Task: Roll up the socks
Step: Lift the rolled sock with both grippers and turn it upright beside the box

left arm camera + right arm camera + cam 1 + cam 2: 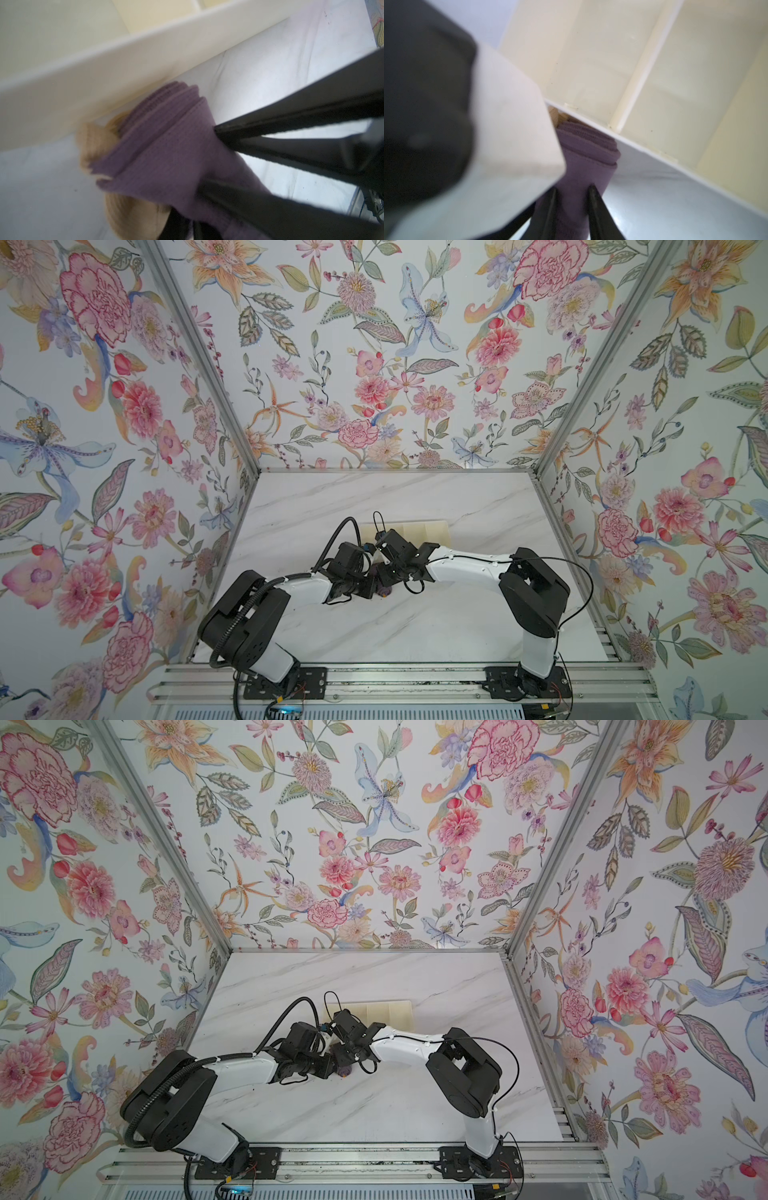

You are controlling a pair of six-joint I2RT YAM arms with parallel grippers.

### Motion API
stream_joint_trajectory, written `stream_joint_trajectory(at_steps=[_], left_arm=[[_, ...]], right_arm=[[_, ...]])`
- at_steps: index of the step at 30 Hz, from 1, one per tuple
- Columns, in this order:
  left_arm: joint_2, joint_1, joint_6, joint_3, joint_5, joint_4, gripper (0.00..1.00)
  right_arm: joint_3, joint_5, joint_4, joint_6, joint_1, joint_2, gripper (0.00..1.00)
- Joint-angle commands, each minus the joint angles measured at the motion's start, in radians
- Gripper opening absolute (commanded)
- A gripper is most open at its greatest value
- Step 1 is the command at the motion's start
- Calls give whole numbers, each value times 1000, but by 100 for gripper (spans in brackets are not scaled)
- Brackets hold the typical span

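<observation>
Jaws of right gripper (573, 188) pinch the rolled socks (162, 141) mid-frame; those of left gripper are at them, part open. Rolling seems done; next probably calls for securing the cuff.

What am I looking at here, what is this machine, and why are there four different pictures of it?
These are two robot arms mounted at the near edge of a marble table, with floral-papered walls around it. Both top views look down on the whole scene from overhead. The other two pictures come from a camera on each wrist, very close up. On the table stands a cream tray with dividers. Right beside it, the right end effector, with the left end effector part open next to it, pinches the socks, which are purple with tan parts and bunched in layers.
</observation>
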Motion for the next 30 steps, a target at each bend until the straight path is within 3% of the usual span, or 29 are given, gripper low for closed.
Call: stream_joint_trajectory(at_steps=[1,21,30], left_arm=[[-14,-8,47,-25,-33,-85,13],[-225,38,9,-24,-171,-182,13],[-297,45,-24,-38,-130,-145,13]], right_arm=[[-25,-99,-117,-59,76,120,27],[-3,-87,-138,-61,94,135,27],[1,-83,-139,-60,96,136,27]])
